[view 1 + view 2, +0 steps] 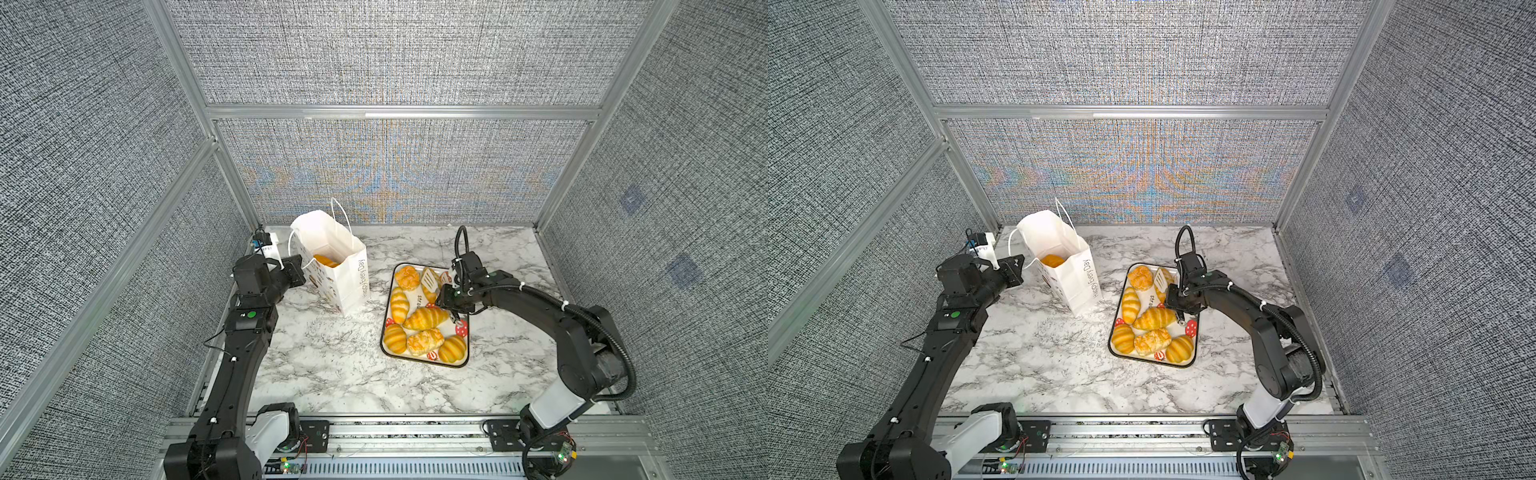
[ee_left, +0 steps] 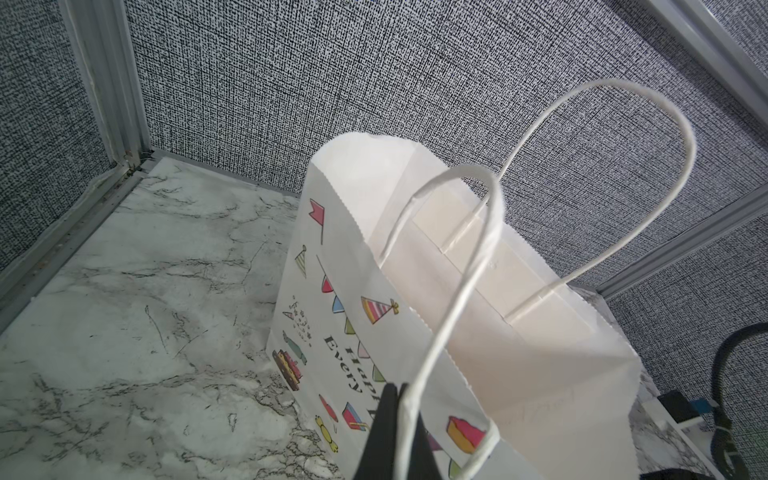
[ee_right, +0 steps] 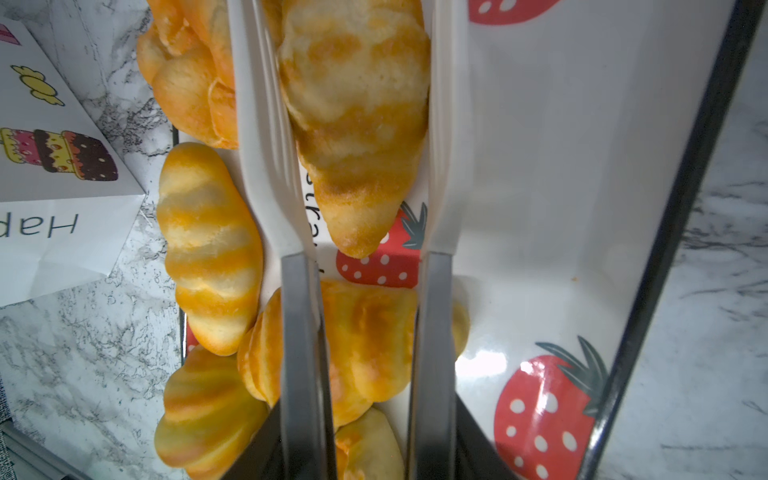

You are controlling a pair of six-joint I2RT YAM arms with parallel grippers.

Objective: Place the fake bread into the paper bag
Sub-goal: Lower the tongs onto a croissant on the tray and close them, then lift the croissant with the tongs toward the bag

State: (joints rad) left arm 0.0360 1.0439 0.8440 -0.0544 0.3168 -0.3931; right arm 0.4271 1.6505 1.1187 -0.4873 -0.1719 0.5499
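Observation:
The white paper bag (image 1: 340, 276) (image 1: 1077, 286) (image 2: 519, 353) stands open at the back left, with one piece of fake bread (image 1: 326, 260) (image 1: 1052, 260) inside. My left gripper (image 1: 296, 269) (image 1: 1013, 270) (image 2: 397, 388) is shut on the bag's near cord handle (image 2: 457, 291). Several more pieces of fake bread (image 1: 426, 318) (image 1: 1154, 318) lie on the strawberry tray (image 1: 467, 345) (image 1: 1195, 345). My right gripper (image 1: 444, 293) (image 1: 1173, 295) (image 3: 370, 453) is shut on white tongs (image 1: 430, 280) (image 3: 266, 145). The tong blades flank a croissant (image 3: 357, 124) closely on both sides.
The tray sits right of the bag on the marble table (image 1: 332, 365). A small white and blue device (image 1: 266, 243) stands in the back left corner behind my left arm. Grey enclosure walls close in three sides, and an aluminium rail (image 1: 407, 432) runs along the front.

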